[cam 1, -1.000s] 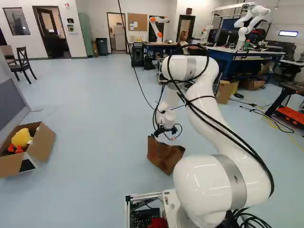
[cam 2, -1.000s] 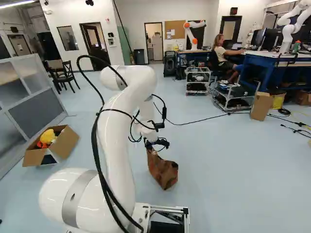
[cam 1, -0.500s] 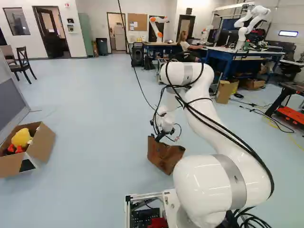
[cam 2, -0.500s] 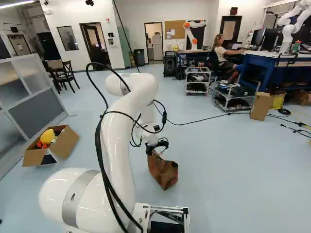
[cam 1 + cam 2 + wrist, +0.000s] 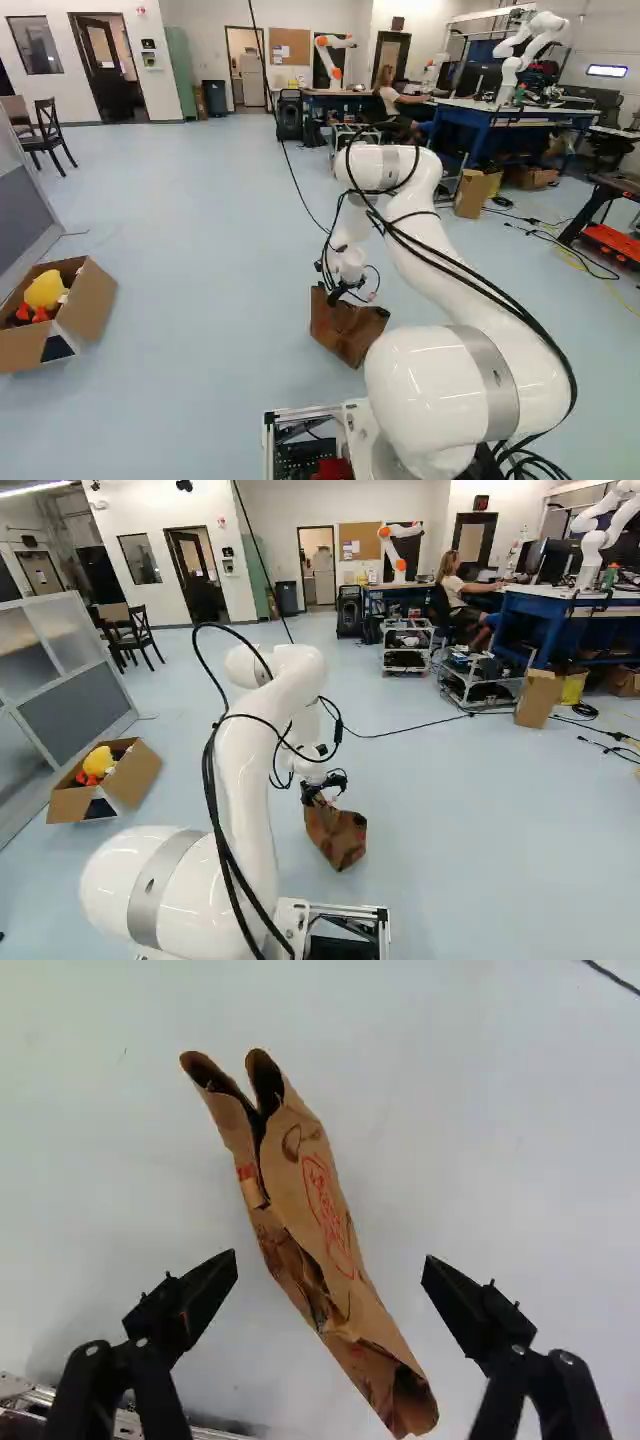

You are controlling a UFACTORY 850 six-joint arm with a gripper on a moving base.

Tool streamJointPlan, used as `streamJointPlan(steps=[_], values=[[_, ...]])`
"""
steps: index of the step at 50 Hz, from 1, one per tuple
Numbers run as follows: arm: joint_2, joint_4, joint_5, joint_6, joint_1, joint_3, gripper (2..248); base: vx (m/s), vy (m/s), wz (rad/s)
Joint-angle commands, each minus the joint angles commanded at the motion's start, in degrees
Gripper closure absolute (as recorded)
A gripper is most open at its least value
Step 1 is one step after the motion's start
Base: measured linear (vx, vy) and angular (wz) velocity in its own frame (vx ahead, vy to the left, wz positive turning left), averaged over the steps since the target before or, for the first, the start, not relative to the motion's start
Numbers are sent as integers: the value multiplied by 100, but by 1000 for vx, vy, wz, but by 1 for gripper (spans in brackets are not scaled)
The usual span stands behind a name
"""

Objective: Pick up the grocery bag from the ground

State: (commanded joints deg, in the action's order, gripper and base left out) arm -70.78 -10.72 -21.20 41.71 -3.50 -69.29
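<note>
Black two-finger gripper: jaws wide apart, you've clamped nothing.
Brown paper grocery bag: on floor, below your gripper; contents hidden by folds.
Open brown cardboard box: yellow-and-red thing inside; your left base view crops box.

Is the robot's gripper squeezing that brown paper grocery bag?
No, the gripper stands open, with pale floor showing between each finger and the brown paper grocery bag.
</note>
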Motion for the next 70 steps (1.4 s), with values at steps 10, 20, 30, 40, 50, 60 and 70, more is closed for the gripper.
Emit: streamJointPlan(steps=[10,20,30,40,50,60,70], values=[[-212,0,0,0,0,-174,3,0,0,0],[-424,0,0,0,0,-352,3,0,0,0],[-638,0,0,0,0,-536,3,0,0,0],[-851,0,0,0,0,-723,3,0,0,0],[-1067,0,0,0,0,-916,3,0,0,0],[-1282,0,0,0,0,-1113,3,0,0,0],[-1463,0,0,0,1,-1282,3,0,0,0]])
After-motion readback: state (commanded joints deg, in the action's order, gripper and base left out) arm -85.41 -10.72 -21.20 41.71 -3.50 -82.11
